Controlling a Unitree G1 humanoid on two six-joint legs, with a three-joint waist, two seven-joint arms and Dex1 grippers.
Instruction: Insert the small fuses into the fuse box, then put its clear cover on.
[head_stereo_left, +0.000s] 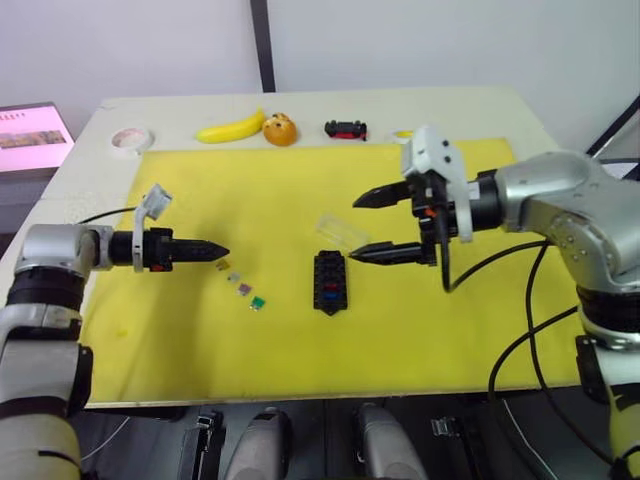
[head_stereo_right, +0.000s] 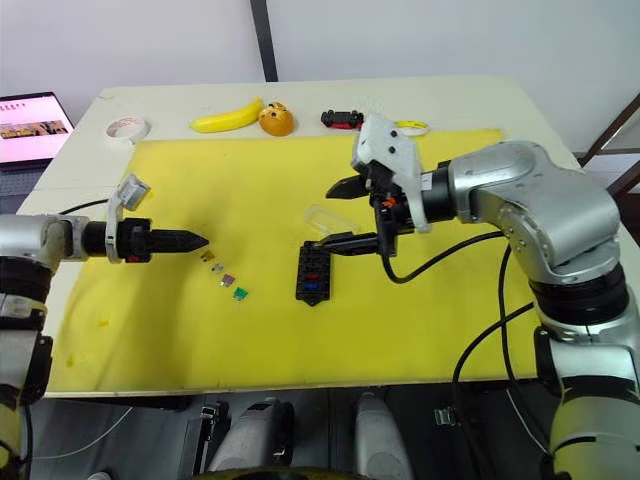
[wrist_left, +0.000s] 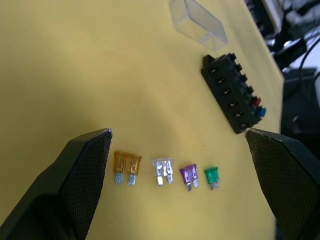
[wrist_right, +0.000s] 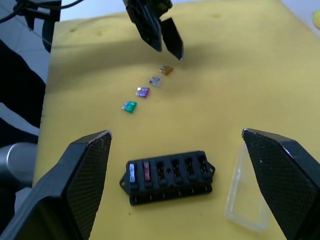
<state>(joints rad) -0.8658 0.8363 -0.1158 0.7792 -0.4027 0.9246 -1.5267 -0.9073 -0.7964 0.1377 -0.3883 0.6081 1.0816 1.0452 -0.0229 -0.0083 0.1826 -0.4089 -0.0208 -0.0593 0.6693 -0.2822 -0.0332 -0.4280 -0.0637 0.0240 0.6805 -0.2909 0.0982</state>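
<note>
- Four loose small fuses (wrist_left: 163, 171) lie in one row on the yellow mat (head_stereo_left: 250, 180): tan, clear-grey, purple, green. The row sits at about 9 o'clock from the fuse box (head_stereo_left: 329, 281), apart from it.
- Two fuses, one red and one blue, are already seated at one end of the fuse box; the other slots are open.
- One clear cover (wrist_right: 246, 188) lies just beside the box at about 12 o'clock, presumably kept near for the final step.
- Left gripper (head_stereo_left: 216, 251): fingers spread, hovering beside the tan fuse, probably lined up for a pick.
- Right gripper (head_stereo_left: 366, 228): fingers spread wide, holding nothing, poised above box and cover.
</note>
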